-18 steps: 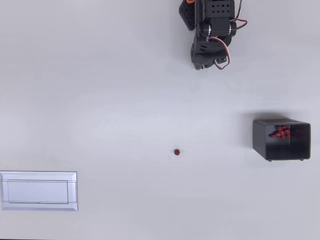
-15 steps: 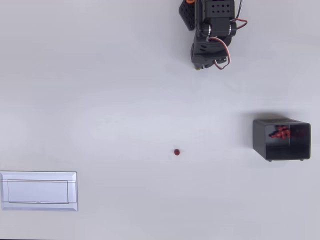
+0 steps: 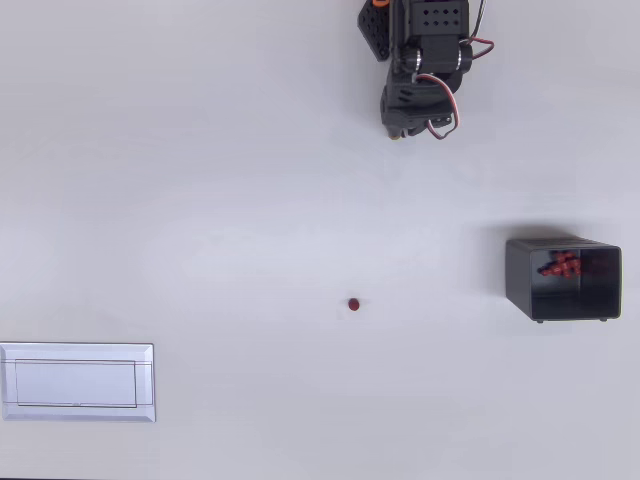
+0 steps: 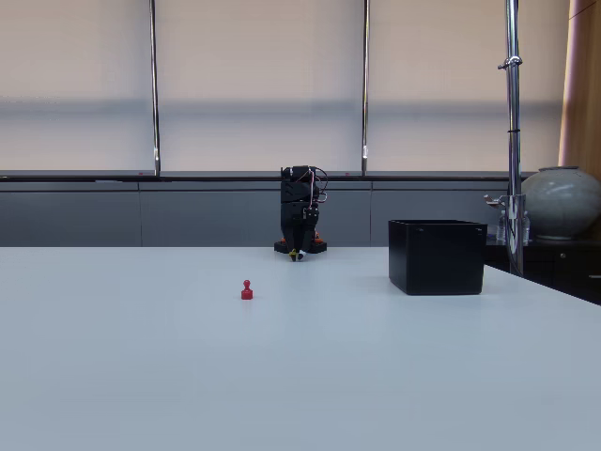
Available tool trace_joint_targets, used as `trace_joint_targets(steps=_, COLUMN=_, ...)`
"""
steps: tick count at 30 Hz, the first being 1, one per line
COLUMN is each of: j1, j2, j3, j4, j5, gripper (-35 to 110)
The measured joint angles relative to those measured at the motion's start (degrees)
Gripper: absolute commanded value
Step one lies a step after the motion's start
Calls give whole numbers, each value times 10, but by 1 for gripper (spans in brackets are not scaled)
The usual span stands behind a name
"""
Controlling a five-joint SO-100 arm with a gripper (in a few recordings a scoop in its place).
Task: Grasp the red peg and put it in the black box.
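1. My gripper is folded in against my base at the top of the overhead view, pointing down at the table; in the fixed view it hangs at the far edge, tucked under the arm; I cannot tell whether the jaws are parted or together, since the fingers are hidden under the wrist; nothing red shows at them, so I judge that I carry nothing.

2. The red peg stands upright and alone on the bare table, well apart from my gripper, below it and a little to the left in the overhead view; in the fixed view it stands nearer the camera than my arm and left of it; upright on its base, it offers its narrow stem to a pinch from above.

3. The black box sits well away to the right of my gripper and right of the peg; its mouth is open upward, and other red pegs already lie inside against one wall.

4. A flat pale grey tray lies far off at the lower left, no part of this job.

5. The reach has not begun; I judge the first move is out and down over the lone peg.
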Motion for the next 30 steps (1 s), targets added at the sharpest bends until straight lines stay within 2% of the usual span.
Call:
trace_joint_targets(steps=19, j1=2, j2=7, j3=-1, j4=-7, j5=-7, gripper=1)
trace_joint_targets(steps=23, j1=14, j2=55, j3=-1, j4=-79, j5=-5, gripper=1)
trace_joint_targets(steps=30, j1=68, j2=212, j3=-1, j4=-313, j5=15, gripper=5)
